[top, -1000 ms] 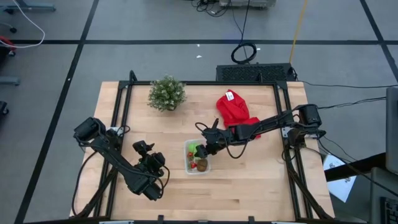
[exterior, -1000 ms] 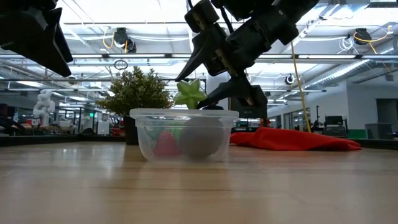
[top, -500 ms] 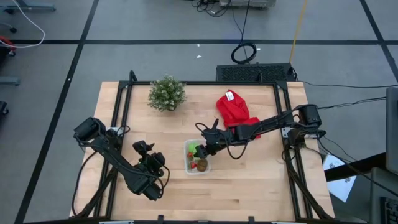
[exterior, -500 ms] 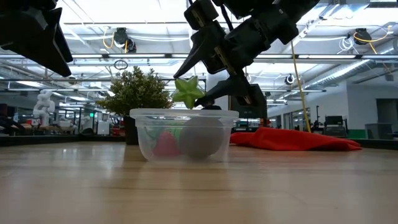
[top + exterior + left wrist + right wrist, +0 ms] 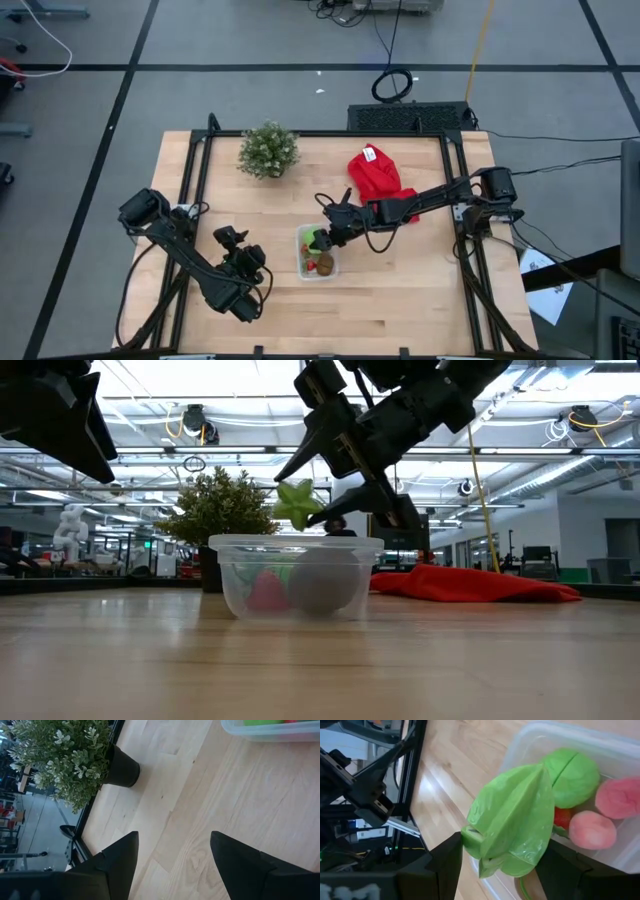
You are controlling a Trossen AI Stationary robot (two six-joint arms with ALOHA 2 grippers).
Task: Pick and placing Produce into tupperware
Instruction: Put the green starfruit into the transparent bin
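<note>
Pale wooden worktop [image 5: 400,290] mid-frame on grey floor, right gripper [image 5: 312,512] fingers clamped on green star fruit [image 5: 297,503] above clear tupperware [image 5: 296,576], left gripper [image 5: 172,857] fingers spread, empty, lower left, potted plant [image 5: 268,150], red cloth [image 5: 376,177]

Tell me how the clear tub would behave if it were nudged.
The tub looks thin-walled, so probably light and apt to slide on the wood. It sits low and wide, so unlikely to tip. The produce inside may shift.

The right gripper [image 5: 318,510] hangs mid-table with jaws closed on a load; the left gripper [image 5: 172,857] waits, jaws apart.
</note>
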